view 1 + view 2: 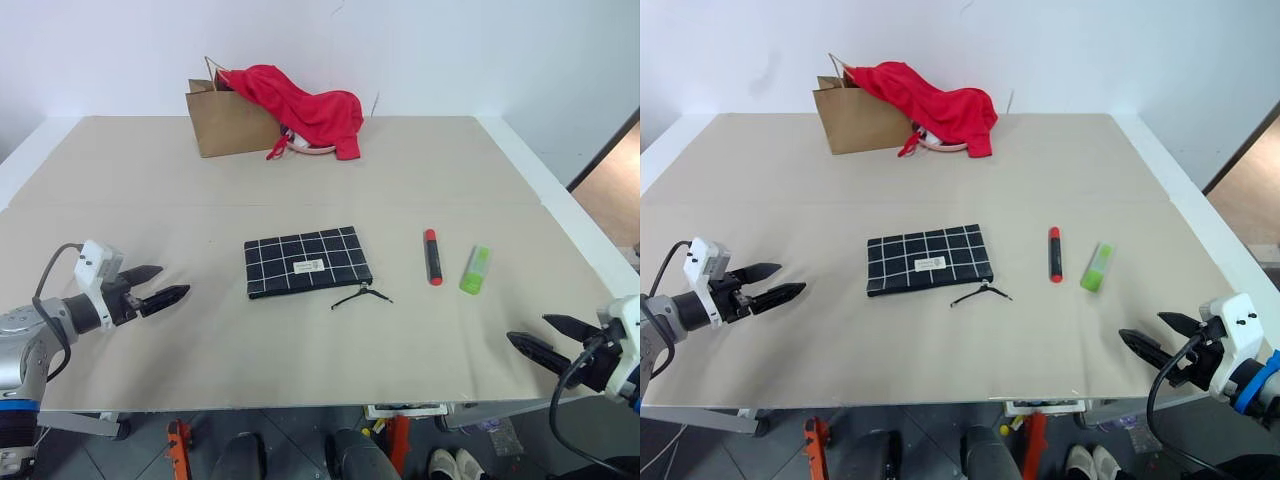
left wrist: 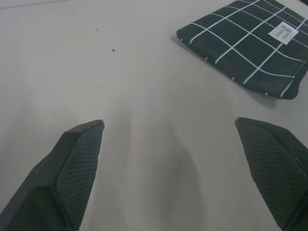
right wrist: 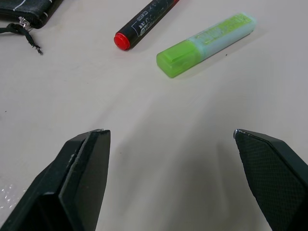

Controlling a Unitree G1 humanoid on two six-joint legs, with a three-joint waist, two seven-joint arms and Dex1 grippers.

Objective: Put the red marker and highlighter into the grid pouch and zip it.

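Left eye view: red marker (image 1: 432,257) and highlighter (image 1: 475,269) side by side on table (image 1: 150,180), right of grid pouch (image 1: 306,261), long axes roughly front-to-back. Nearer right end effector (image 1: 542,339); left end effector (image 1: 150,285) farther. Both wide open, empty. Pouch seemingly zipped.

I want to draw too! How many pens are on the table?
2. The red marker lies right of the grid pouch, and the lime highlighter lies just right of the marker. More could be hidden inside the pouch or the paper bag.
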